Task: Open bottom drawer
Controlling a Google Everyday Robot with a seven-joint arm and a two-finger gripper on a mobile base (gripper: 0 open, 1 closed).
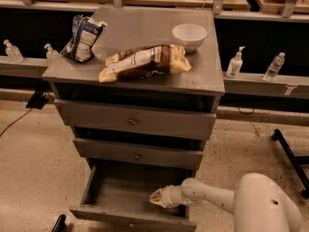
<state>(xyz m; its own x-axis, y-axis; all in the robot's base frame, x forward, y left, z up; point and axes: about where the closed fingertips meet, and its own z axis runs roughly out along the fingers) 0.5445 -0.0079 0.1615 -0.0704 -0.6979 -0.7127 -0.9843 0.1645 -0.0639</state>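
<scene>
Item: bottom drawer [120, 191], lowest of the chest [145, 25]; stands drawn well out beneath the middle drawer [137, 154], interior open to view; task judged all but done.
Gripper [157, 197]: inside that drawer near its right front corner, just behind the front panel; probably placed there to draw on the panel from behind; whether it grips anything, I cannot tell.
Chest top: bowl [189, 35] at back right corner; snack bag [145, 63] along front edge.

On the chest top [205, 79], a tan snack bag [145, 62] lies near the front edge, a white bowl [189, 35] near the back right corner, a blue-white bag [83, 38] by the left edge.
</scene>
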